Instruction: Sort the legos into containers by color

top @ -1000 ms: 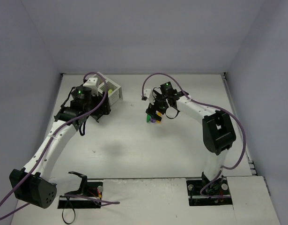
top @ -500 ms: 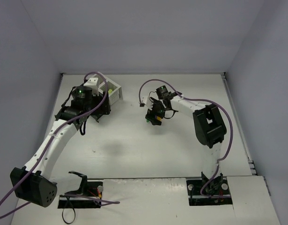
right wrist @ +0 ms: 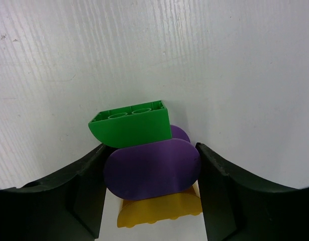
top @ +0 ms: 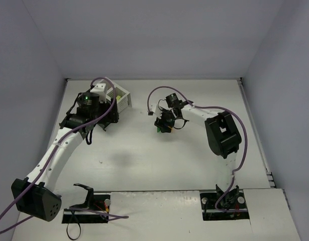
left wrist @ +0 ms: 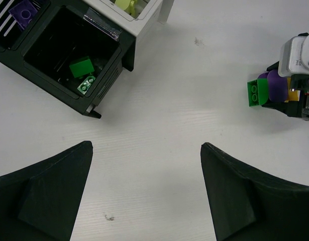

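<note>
You have the right hand (right wrist: 150, 159) clamped on the purple lego (right wrist: 144, 175), sandwiched between a green lego (right wrist: 131, 128) and a yellow lego (right wrist: 159, 215) on the tabletop (right wrist: 219, 60) well right of the containers (left wrist: 106, 75), with the left hand (left wrist: 146, 146) apart, so next lift and separate them.

A robot lab booth: plain pale walls (top: 154, 40) enclose a white tabletop (top: 144, 160).

Top view: high behind the near edge, looking down over the whole table (top: 144, 150) toward the far edge. Left wrist: mid height, facing down near the far-left corner, bins (left wrist: 106, 80) top left, bricks (left wrist: 267, 90) at right. Right wrist: very close, straight down on the same bricks. The top view shares both.
</note>
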`<action>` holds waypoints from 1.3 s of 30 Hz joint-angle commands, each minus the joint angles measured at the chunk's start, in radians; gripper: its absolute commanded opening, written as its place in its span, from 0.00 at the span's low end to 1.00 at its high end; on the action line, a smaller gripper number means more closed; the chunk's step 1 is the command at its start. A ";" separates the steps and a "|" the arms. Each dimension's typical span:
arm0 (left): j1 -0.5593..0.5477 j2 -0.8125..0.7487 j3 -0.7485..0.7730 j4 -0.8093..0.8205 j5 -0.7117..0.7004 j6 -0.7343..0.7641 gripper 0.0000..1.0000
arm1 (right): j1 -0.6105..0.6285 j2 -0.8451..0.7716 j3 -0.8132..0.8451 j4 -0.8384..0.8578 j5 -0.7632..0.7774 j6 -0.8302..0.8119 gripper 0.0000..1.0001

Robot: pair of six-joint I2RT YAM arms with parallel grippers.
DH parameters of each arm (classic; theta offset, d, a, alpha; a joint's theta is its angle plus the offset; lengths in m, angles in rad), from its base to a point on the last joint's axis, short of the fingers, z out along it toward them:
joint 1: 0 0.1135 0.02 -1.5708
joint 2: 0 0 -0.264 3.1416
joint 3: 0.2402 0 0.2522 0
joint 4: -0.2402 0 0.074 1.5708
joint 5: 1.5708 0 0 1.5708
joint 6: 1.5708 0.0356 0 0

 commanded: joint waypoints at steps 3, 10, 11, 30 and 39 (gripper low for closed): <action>-0.003 -0.001 0.027 0.041 0.037 -0.002 0.82 | 0.007 -0.056 -0.047 0.043 0.009 0.011 0.32; -0.005 0.001 0.015 0.076 0.149 -0.023 0.82 | 0.032 -0.232 -0.194 0.203 -0.042 0.105 0.00; -0.006 0.002 0.012 0.095 0.201 -0.034 0.82 | 0.050 -0.290 -0.214 0.221 -0.040 0.122 0.00; -0.157 0.062 -0.031 0.242 0.487 -0.114 0.82 | 0.228 -0.668 -0.499 0.603 -0.055 0.354 0.00; -0.167 0.130 -0.011 0.216 0.519 -0.128 0.82 | 0.230 -0.692 -0.524 0.659 -0.054 0.360 0.00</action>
